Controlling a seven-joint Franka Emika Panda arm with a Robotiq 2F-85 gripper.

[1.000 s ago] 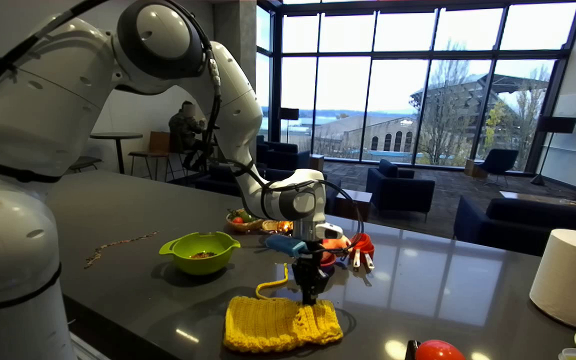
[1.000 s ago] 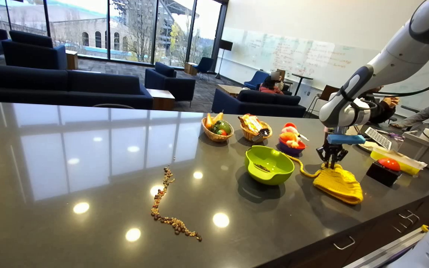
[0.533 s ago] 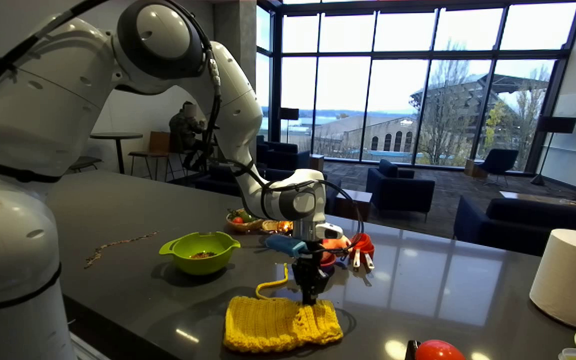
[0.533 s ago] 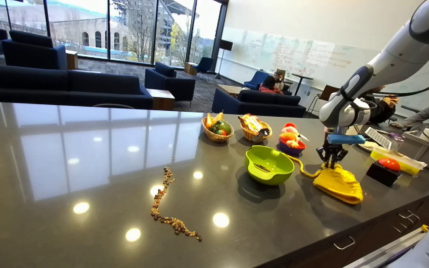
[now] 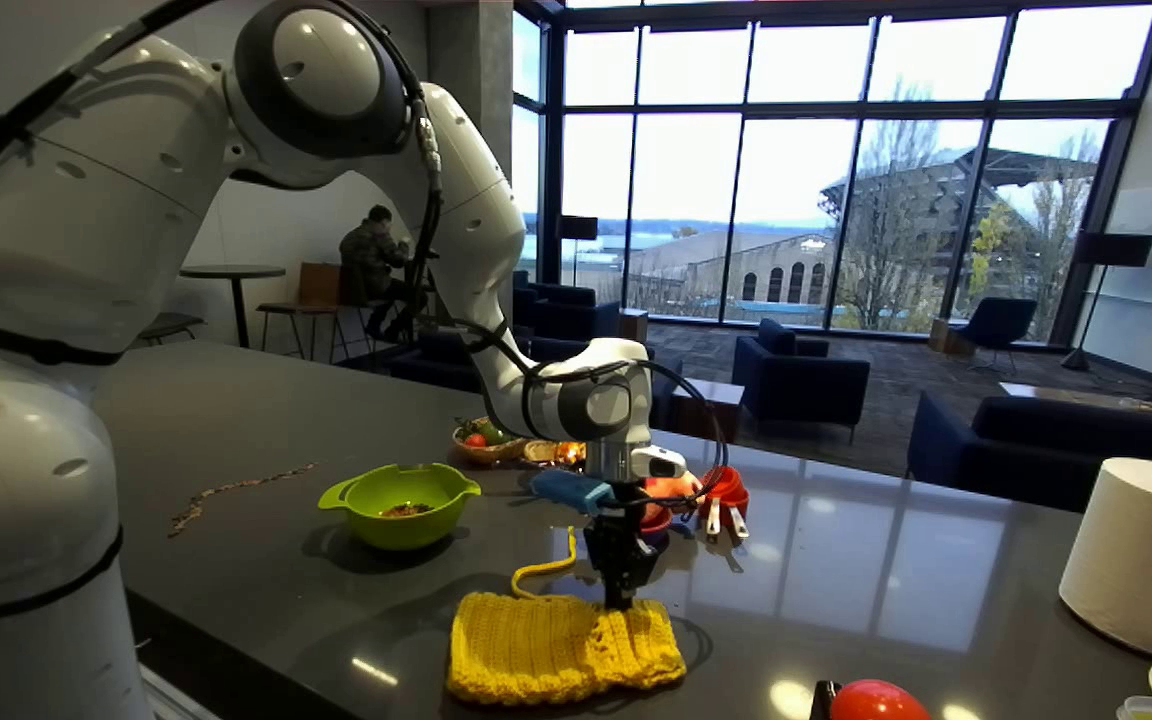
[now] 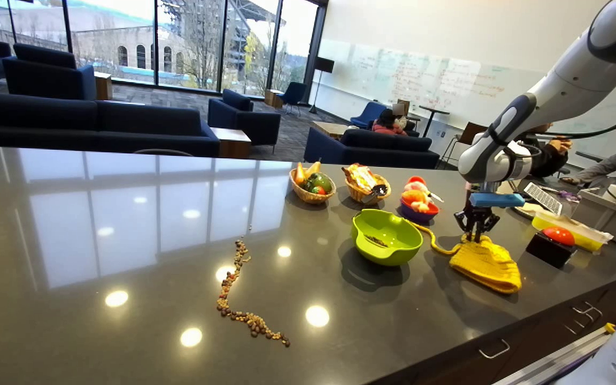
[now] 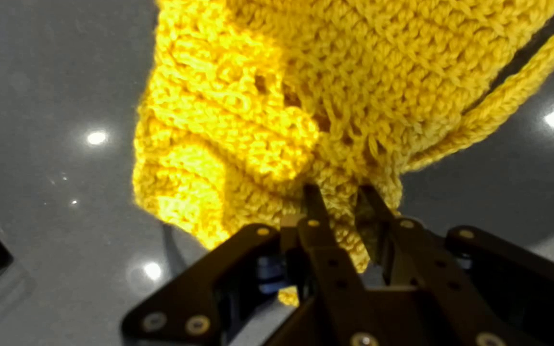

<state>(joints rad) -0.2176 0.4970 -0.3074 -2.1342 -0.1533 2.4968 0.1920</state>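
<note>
The flattened yellow crocheted cloth (image 7: 373, 62) was pinched between the jaws on the glossy grey table (image 6: 372, 321). Grasping seemed in hand; a careful lift was probably called for.

We are looking at an office-style lounge. Just beyond the counter (image 6: 372, 321) stands a long dark sofa (image 6: 94, 125); well beyond the counter we see tall windows (image 5: 801, 170) and a large, written-on whiteboard (image 6: 420, 80).

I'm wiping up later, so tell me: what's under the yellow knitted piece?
The yellow knitted piece lies on the gray counter, which shows around its edges. Whatever is directly beneath is covered and can't be seen.
</note>
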